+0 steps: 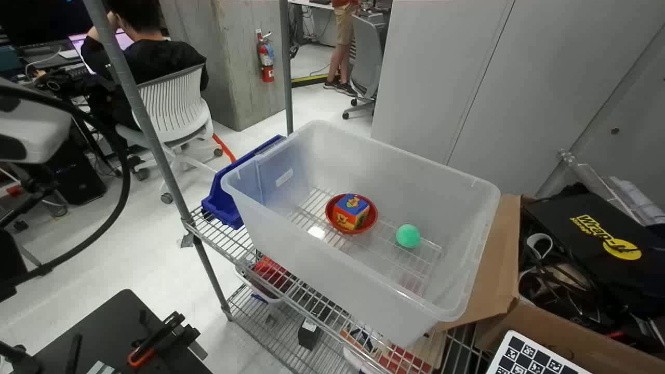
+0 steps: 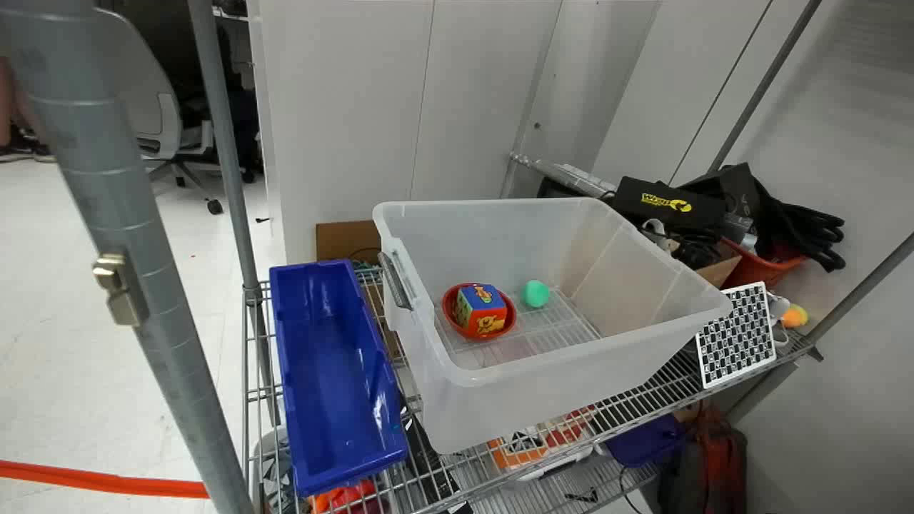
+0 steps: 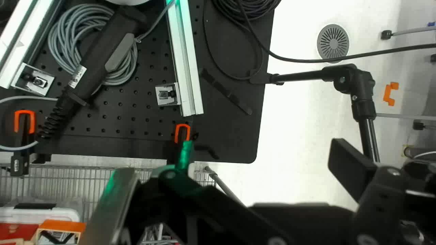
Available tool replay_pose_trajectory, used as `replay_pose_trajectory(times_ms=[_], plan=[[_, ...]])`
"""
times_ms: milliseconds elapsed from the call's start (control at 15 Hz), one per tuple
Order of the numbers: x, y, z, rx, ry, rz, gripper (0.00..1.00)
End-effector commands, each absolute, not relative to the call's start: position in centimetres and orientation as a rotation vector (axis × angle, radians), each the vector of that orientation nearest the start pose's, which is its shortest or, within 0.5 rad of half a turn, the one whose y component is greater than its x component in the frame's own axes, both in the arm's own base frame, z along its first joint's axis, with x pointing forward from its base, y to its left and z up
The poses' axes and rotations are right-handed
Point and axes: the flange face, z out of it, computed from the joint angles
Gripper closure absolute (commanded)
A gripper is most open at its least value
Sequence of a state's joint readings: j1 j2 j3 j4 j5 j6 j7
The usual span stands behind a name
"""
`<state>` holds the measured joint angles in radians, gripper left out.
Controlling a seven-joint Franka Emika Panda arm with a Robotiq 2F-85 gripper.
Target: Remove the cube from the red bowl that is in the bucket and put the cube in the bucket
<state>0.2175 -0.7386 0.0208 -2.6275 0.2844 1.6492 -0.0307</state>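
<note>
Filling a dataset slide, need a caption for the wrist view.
Wrist view: open gripper in foreground, coiled grey cable on black perforated board; cube out of frame.

A white chair [image 1: 175, 106] stands near a concrete pillar [image 1: 235, 67] on pale floor [image 1: 150, 259].

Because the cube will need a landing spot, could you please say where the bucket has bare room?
The bucket has bare room between the red bowl, the green ball and the end wall farthest from the blue bin. The bowl is crowded: the cube takes up most of it.
</note>
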Motion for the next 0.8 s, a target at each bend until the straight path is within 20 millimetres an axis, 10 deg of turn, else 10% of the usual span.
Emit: replay_pose_trajectory(times_ms=[0, 400, 733], plan=[[28.5, 9.8, 46.0, -2.862, -0.295, 0.383, 0.0], [28.5, 9.8, 46.0, -2.862, -0.295, 0.383, 0.0], [33.1, 10.1, 45.2, -2.851, -0.287, 0.305, 0.0]])
